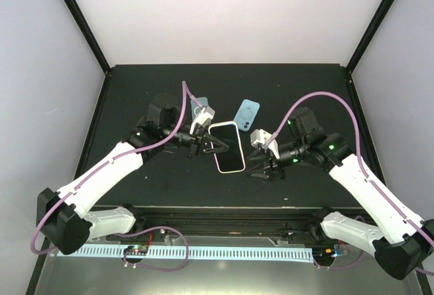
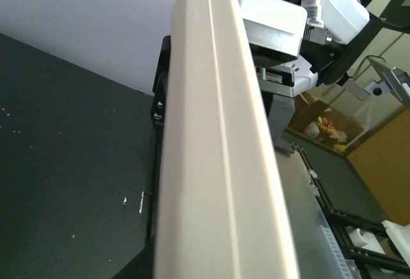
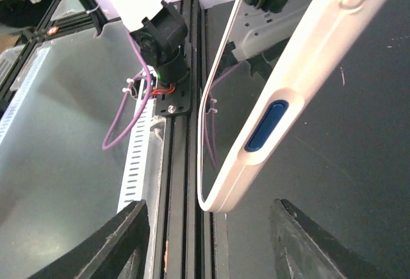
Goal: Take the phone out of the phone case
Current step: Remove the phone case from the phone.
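Cased phone hangs between the arms, right hand lined up on its near corner.
Left gripper is pinched narrow on the phone's left long edge and seems to hold it off the table; the long axis runs away from the bases. Right gripper is wide, fingers straddling the cream case corner without touching. My guess is the right arm closes and peels rightward.
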You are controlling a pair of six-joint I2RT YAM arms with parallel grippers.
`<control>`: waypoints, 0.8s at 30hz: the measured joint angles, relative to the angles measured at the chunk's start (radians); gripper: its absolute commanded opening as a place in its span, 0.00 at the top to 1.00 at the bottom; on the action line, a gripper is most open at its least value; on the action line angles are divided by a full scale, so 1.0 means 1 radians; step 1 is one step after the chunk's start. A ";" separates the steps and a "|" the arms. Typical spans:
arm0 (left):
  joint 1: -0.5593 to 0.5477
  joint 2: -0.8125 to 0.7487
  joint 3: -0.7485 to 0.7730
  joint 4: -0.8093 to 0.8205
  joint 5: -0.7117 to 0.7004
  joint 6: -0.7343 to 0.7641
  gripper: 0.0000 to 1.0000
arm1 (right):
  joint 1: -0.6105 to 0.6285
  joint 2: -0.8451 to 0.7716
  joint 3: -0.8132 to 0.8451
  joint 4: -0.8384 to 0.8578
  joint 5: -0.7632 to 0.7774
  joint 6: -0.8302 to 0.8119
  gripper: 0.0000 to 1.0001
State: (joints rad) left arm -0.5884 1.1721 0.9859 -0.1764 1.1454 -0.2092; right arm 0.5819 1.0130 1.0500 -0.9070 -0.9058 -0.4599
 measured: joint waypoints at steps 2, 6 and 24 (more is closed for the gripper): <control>0.000 0.007 0.002 0.005 0.013 -0.002 0.98 | 0.000 0.014 0.000 -0.004 -0.013 -0.013 0.54; 0.000 0.021 0.009 0.015 0.035 -0.006 0.99 | 0.000 0.025 0.000 -0.011 -0.023 -0.042 0.63; 0.007 0.074 0.011 0.034 0.126 -0.053 0.98 | 0.001 0.089 0.014 -0.063 -0.065 -0.178 0.91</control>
State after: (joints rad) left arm -0.5816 1.2461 0.9966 -0.1429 1.2709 -0.2626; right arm 0.5831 1.1019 1.0645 -0.9703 -0.9707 -0.6380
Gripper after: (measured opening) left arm 0.113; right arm 0.142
